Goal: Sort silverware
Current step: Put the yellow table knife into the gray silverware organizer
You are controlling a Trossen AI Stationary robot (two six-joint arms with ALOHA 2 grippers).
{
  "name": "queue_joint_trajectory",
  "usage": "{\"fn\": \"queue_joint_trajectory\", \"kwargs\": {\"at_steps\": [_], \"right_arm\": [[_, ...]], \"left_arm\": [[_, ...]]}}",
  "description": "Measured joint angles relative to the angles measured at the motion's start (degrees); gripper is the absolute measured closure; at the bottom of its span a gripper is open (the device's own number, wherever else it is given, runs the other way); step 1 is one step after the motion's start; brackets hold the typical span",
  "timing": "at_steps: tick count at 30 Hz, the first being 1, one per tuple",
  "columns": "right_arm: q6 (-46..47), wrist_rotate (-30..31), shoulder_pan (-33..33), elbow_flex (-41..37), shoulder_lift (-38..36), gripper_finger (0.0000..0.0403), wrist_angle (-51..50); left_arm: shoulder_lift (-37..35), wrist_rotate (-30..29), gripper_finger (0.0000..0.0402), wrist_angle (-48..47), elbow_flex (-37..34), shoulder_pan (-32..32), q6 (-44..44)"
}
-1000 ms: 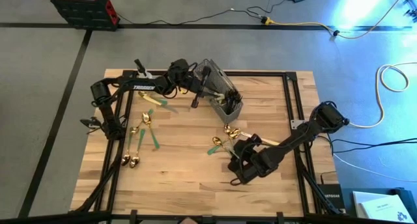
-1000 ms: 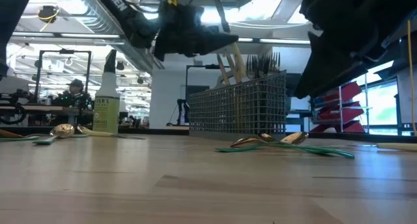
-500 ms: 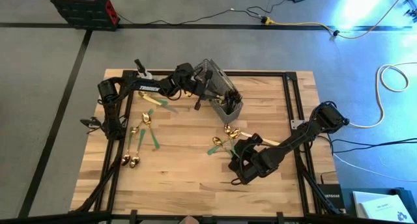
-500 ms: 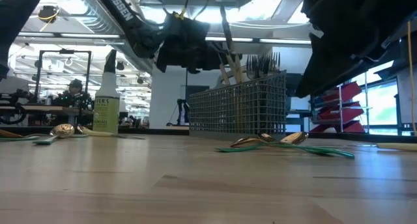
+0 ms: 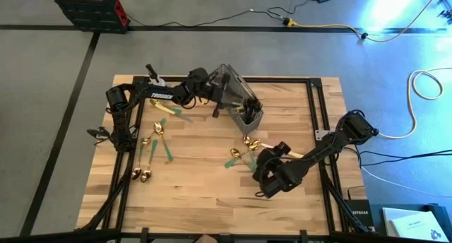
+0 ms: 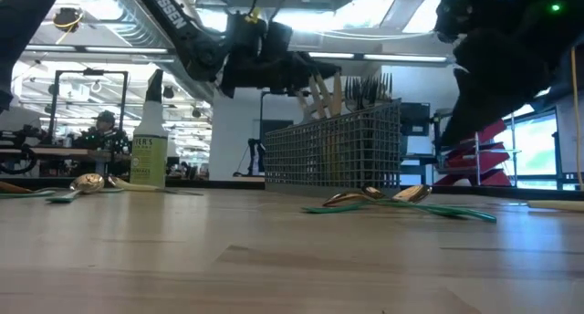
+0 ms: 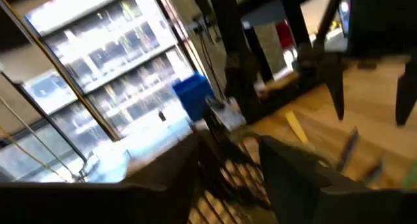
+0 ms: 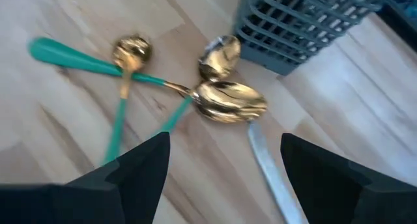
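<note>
Your left gripper (image 5: 212, 95) hovers over the mesh caddy (image 5: 240, 102) at twelve o'clock, jaws parted, holding nothing. Your right gripper (image 8: 218, 162), open and empty, hangs over gold spoons (image 8: 225, 100) just beside the caddy; more silverware (image 5: 152, 140) lies at nine o'clock.

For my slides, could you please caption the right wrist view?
Open right gripper hovers over gold spoons with green handles beside the grey mesh caddy.

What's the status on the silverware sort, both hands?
Left hand over the mesh caddy, fingers apart. Right hand open above green-handled gold spoons beside the caddy, nothing held. More silverware lies loose on the table's left.
</note>
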Motion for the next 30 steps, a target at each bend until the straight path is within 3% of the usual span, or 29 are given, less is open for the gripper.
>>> {"fn": "queue_joint_trajectory", "kwargs": {"at_steps": [5, 10, 12, 20, 26, 30], "right_arm": [[4.81, -1.01, -0.89, 0.0, 0.0, 0.0128, -11.85], [10.78, -11.48, -3.03, 0.0, -0.26, 0.0144, -25.66], [9.76, -12.66, -3.23, 0.0, -0.63, 0.0158, -28.56], [-7.99, -26.16, -9.21, -5.27, -10.64, 0.0188, -21.01], [-16.62, -33.28, -13.82, -12.2, -19.46, 0.0167, -15.15], [-21.73, -40.91, -18.08, -15.81, -23.87, 0.014, -11.03]], "left_arm": [[-0.31, 0.36, 0.0228, 11.97, 0.0, 0.04, -8.06], [-2.16, 0.68, 0.0219, 26.41, 0.0, 0.11, -19.17], [-3.77, 0.77, 0.0219, 32.14, 0.0, 0.11, -24.39], [-13.77, 6.36, 0.0221, 40.38, -4.12, 1.42, -42.24], [-24.5, 5.38, 0.0239, 40.45, -16.56, 1.91, -42.0], [-27.75, 5.57, 0.0242, 38.63, -25.95, 0.27, -40.52]]}}
